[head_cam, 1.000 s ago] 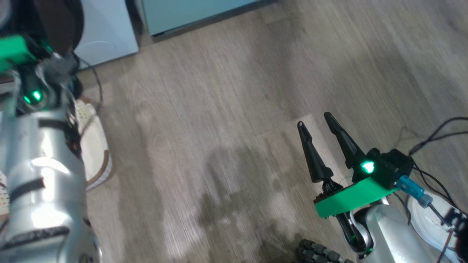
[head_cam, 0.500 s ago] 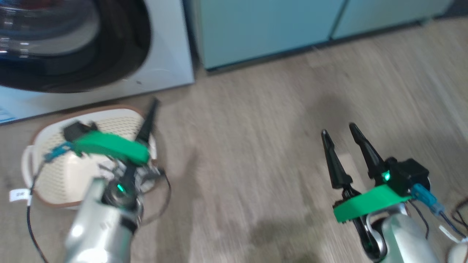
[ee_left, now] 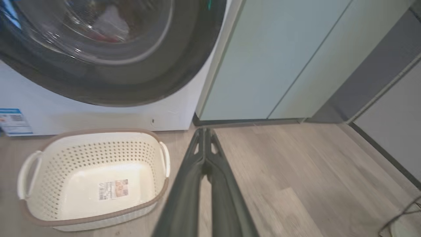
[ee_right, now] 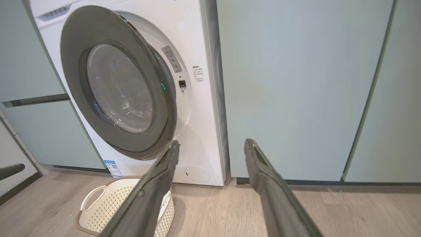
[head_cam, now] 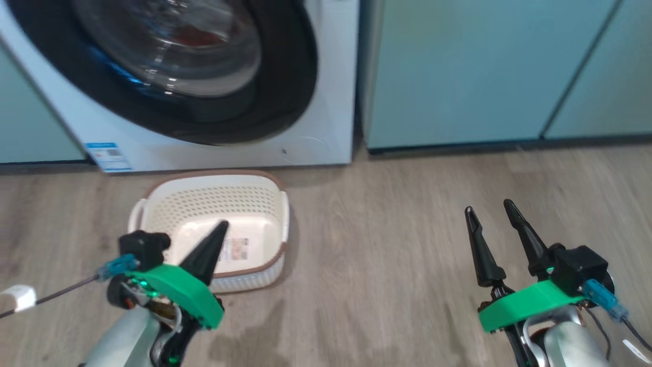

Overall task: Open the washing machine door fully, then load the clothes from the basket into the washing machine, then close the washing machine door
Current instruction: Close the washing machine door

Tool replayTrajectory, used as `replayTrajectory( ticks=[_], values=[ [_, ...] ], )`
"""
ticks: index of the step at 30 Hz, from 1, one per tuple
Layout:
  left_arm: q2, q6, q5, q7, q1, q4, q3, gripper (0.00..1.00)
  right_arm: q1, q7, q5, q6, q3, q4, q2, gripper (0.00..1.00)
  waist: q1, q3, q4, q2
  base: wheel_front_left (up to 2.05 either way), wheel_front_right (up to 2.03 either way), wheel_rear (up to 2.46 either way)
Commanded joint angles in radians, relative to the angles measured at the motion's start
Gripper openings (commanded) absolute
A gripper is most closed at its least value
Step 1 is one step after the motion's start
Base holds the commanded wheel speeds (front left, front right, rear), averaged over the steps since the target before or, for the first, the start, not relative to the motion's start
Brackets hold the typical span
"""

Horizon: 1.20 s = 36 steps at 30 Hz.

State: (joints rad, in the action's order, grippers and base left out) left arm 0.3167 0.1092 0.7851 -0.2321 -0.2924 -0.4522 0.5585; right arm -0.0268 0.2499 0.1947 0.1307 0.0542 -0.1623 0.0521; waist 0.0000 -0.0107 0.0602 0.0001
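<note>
The small cream-white perforated plastic basket [head_cam: 214, 176] with a brown rim stands empty on the wood-look floor [head_cam: 382, 229], just before the big white front-loading washing machine [head_cam: 331, 102]. This is because the bright red fabric clothes [head_cam: 198, 35] already lie in the drum, a soft crumpled blur behind the glass. The large round washing machine door [ee_right: 75, 82], a glossy black rim around a bulging clear bowl, stands ajar, so closing it is judged the remaining step; the left gripper [head_cam: 222, 224], fingers pressed together on nothing, hovers near the basket, while the right gripper [head_cam: 489, 206], fingers spread and empty, hangs well apart.
</note>
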Motion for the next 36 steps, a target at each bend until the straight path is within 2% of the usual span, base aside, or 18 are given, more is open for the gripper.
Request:
replayTrajectory(
  ticks=[1,3,5,8,10,13,17,22,27,28,29,30,31,36],
  values=[
    [0.027,-0.009,-0.008,-0.015,-0.031,0.034,-0.049,0.00,-0.023,0.012,-0.003,0.000,0.020,0.036,-0.002,1.00,0.0000,0.036,-0.041,-0.0001,0.00,0.00,0.00],
    [0.029,-0.053,-0.050,-0.027,-0.014,0.065,-0.096,0.00,-0.018,0.012,-0.004,0.000,0.018,0.037,-0.002,1.00,0.0000,0.045,-0.059,-0.0001,0.00,0.00,0.00],
    [0.011,-0.108,-0.110,-0.029,0.013,0.140,-0.190,0.00,-0.012,0.012,-0.006,0.000,0.017,0.039,-0.002,1.00,0.0000,0.051,-0.074,-0.0001,0.00,0.00,0.00],
    [-0.056,-0.177,-0.229,-0.029,0.093,0.278,-0.347,0.00,-0.008,0.012,-0.008,0.000,0.016,0.042,-0.002,1.00,0.0000,0.058,-0.088,-0.0001,0.00,0.00,0.00],
    [-0.105,-0.184,-0.319,-0.029,0.149,0.363,-0.413,0.00,-0.007,0.012,-0.009,0.000,0.017,0.044,-0.002,1.00,0.0000,0.061,-0.092,-0.0001,0.00,0.00,0.00],
    [-0.180,-0.167,-0.440,-0.029,0.214,0.456,-0.482,0.00,-0.005,0.012,-0.008,0.000,0.021,0.047,-0.002,1.00,0.0000,0.063,-0.098,-0.0001,0.00,0.00,0.00],
    [-0.230,-0.114,-0.559,-0.029,0.276,0.493,-0.499,0.00,-0.005,0.012,-0.007,0.000,0.034,0.043,-0.002,1.00,0.0000,0.065,-0.095,-0.0001,0.00,0.00,0.00],
    [-0.257,-0.056,-0.600,-0.030,0.319,0.460,-0.500,0.00,-0.007,0.012,-0.002,0.000,0.051,0.037,-0.002,1.00,0.0000,0.071,-0.074,-0.0001,0.00,0.00,0.00],
    [-0.265,-0.028,-0.611,-0.030,0.332,0.454,-0.507,0.00,-0.004,0.012,0.005,0.000,0.048,0.035,-0.002,1.00,0.0000,0.076,-0.059,-0.0001,0.00,0.00,0.00],
    [-0.265,-0.023,-0.628,-0.030,0.333,0.462,-0.506,0.43,-0.002,0.012,0.009,0.000,0.047,0.038,-0.002,1.00,0.0000,0.077,-0.056,-0.0001,0.00,0.00,0.00],
    [-0.266,-0.024,-0.631,-0.030,0.333,0.467,-0.505,0.65,0.000,0.012,0.010,0.000,0.046,0.039,-0.002,1.00,0.0000,0.077,-0.056,-0.0001,0.00,0.00,0.00],
    [-0.266,-0.027,-0.629,-0.030,0.334,0.470,-0.503,0.93,0.003,0.012,0.011,0.000,0.046,0.039,-0.002,1.00,0.0000,0.076,-0.055,-0.0001,0.00,0.00,0.00],
    [-0.266,-0.030,-0.628,-0.030,0.334,0.473,-0.499,1.00,0.005,0.012,0.012,0.000,0.047,0.039,-0.002,1.00,0.0000,0.075,-0.055,-0.0001,0.00,0.00,0.00],
    [-0.266,-0.041,-0.621,-0.030,0.332,0.472,-0.483,1.00,0.004,0.012,0.014,0.000,0.047,0.039,-0.002,1.00,0.0000,0.069,-0.054,-0.0001,0.00,0.00,0.00]
  ],
)
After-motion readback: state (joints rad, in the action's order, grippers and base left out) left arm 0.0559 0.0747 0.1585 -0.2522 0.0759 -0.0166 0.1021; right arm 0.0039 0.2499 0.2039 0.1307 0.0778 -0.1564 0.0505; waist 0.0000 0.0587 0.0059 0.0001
